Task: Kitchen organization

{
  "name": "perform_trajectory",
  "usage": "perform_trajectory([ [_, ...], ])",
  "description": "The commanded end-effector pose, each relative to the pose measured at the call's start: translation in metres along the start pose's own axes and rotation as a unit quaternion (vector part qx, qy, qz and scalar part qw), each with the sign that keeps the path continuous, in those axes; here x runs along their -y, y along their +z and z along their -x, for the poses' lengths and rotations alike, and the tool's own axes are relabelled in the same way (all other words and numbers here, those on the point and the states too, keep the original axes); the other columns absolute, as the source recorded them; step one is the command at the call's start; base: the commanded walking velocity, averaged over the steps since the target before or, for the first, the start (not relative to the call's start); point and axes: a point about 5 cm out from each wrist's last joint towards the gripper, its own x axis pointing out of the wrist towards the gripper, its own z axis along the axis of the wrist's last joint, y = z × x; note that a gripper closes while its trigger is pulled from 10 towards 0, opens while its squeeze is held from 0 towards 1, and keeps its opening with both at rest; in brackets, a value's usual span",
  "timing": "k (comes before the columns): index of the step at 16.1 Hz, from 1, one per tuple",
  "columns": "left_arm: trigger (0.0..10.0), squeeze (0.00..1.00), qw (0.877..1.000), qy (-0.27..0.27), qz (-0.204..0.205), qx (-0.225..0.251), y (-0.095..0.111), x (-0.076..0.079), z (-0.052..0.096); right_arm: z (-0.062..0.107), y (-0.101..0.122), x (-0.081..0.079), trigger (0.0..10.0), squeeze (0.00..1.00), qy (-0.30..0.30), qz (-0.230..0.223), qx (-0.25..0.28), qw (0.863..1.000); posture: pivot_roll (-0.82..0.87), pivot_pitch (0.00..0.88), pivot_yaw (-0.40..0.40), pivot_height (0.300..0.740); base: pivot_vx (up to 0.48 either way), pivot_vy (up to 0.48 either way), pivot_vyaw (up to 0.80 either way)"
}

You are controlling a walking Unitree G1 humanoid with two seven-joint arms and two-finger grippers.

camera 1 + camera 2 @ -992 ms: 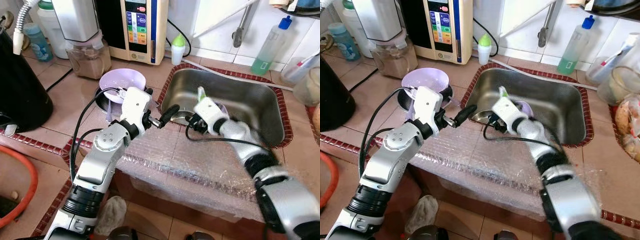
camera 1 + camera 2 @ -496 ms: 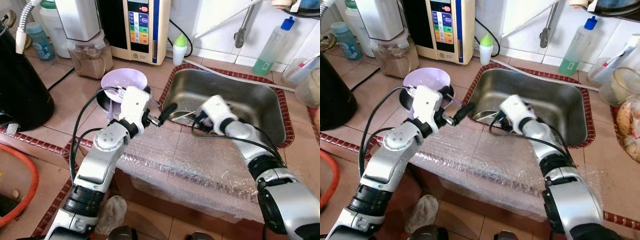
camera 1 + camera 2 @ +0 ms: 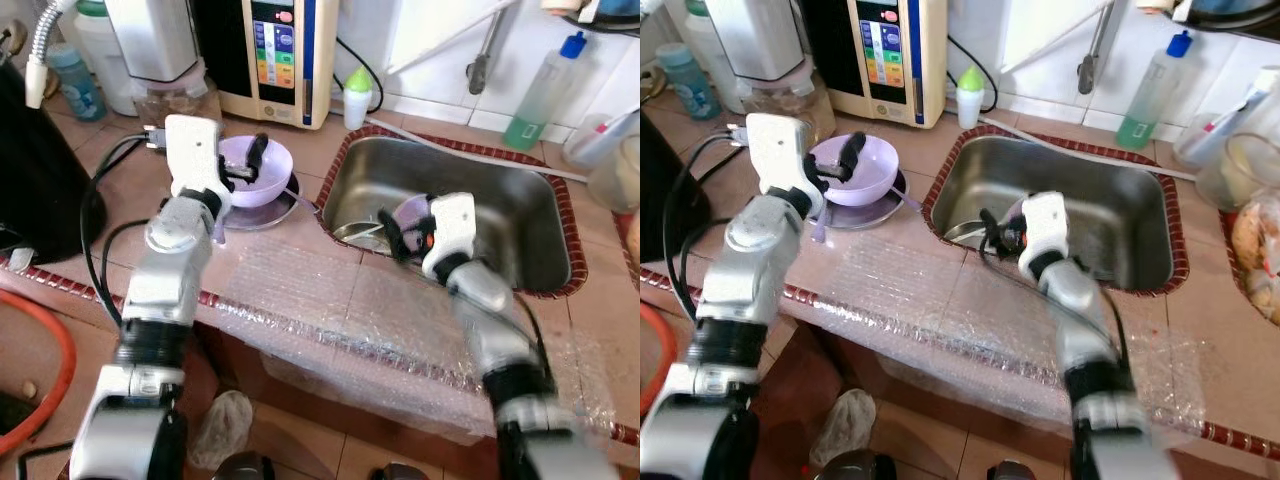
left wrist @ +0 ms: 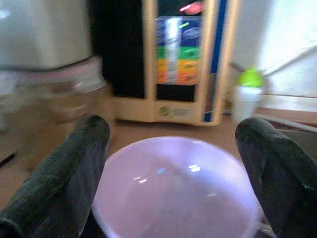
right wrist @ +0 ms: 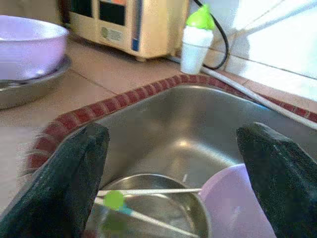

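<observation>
A lilac bowl (image 3: 268, 172) rests on a steel plate (image 3: 262, 212) on the counter left of the sink. My left gripper (image 3: 243, 165) hovers at its near rim, open; in the left wrist view the lilac bowl (image 4: 173, 193) lies between the spread black fingers (image 4: 64, 183). My right gripper (image 3: 400, 232) is open inside the steel sink (image 3: 520, 200), at its near left side. The right wrist view looks between its fingers (image 5: 69, 178) at a steel bowl (image 5: 148, 208) holding thin white sticks and a green-tipped item (image 5: 114, 199), with a second lilac bowl (image 5: 237, 203) beside it.
Bubble wrap (image 3: 350, 310) covers the counter's front edge. Behind stand a water ioniser (image 3: 275, 50), a blender jar (image 3: 170, 95), a green-capped white bottle (image 3: 357, 95), the tap (image 3: 480, 60) and a green soap bottle (image 3: 545, 90). A black pot (image 3: 40, 170) stands at far left.
My left arm has swung left from the sink's edge to the lilac bowl on the plate. My right gripper has risen a little and turned.
</observation>
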Motion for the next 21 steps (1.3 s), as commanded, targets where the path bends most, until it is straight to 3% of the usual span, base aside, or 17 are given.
perform_trajectory([
  [1,10.0,0.16,1.0,0.019,0.009,-0.011,0.001,-0.007,-0.005,0.003,0.011,-0.003,10.0,0.0,0.0,0.007,0.023,1.0,-0.09,0.044,0.036,0.74,0.0,0.0,0.0],
  [2,10.0,0.0,0.999,0.028,0.008,-0.021,-0.001,-0.011,-0.008,0.01,0.013,-0.009,10.0,0.0,0.007,0.008,0.033,0.999,-0.09,0.055,0.041,0.74,0.0,0.0,0.0],
  [3,10.0,0.0,0.998,0.041,0.008,-0.042,-0.005,-0.016,-0.014,0.021,0.018,-0.022,10.0,0.0,0.031,0.027,0.05,0.998,-0.1,0.067,0.05,0.74,0.0,0.0,0.0],
  [6,10.0,0.0,0.996,0.066,0.025,-0.061,-0.009,-0.024,-0.022,0.038,0.022,-0.04,10.0,0.0,0.063,0.018,0.03,0.997,-0.12,0.09,0.068,0.74,0.0,0.0,0.0],
  [12,10.0,0.0,0.988,0.106,0.052,-0.097,-0.018,-0.039,-0.026,0.049,0.022,-0.045,10.0,0.0,0.065,-0.003,0.006,0.998,-0.13,0.083,0.07,0.74,0.0,0.0,0.0],
  [13,8.0,0.0,0.987,0.107,0.063,-0.105,-0.02,-0.04,-0.026,0.048,0.022,-0.046,10.0,0.0,0.068,-0.004,0.003,0.998,-0.13,0.083,0.07,0.74,0.0,0.0,0.0],
  [14,4.9,0.0,0.986,0.107,0.072,-0.11,-0.022,-0.04,-0.026,0.048,0.023,-0.046,10.0,0.0,0.068,-0.004,0.002,0.998,-0.13,0.078,0.065,0.74,0.0,0.0,0.0],
  [15,2.7,0.0,0.984,0.106,0.084,-0.118,-0.024,-0.04,-0.026,0.047,0.023,-0.046,10.0,0.0,0.069,-0.004,0.0,0.998,-0.13,0.078,0.065,0.74,0.0,0.0,0.0],
  [16,0.0,0.0,0.983,0.104,0.092,-0.121,-0.025,-0.039,-0.026,0.047,0.023,-0.046,10.0,0.0,0.071,-0.003,-0.001,0.997,-0.12,0.074,0.062,0.74,0.0,0.0,0.0],
  [21,0.0,0.0,0.977,0.08,0.141,-0.14,-0.03,-0.031,-0.026,0.044,0.023,-0.051,10.0,0.0,0.099,0.0,-0.005,0.995,-0.11,0.062,0.052,0.74,0.0,0.0,0.0],
])
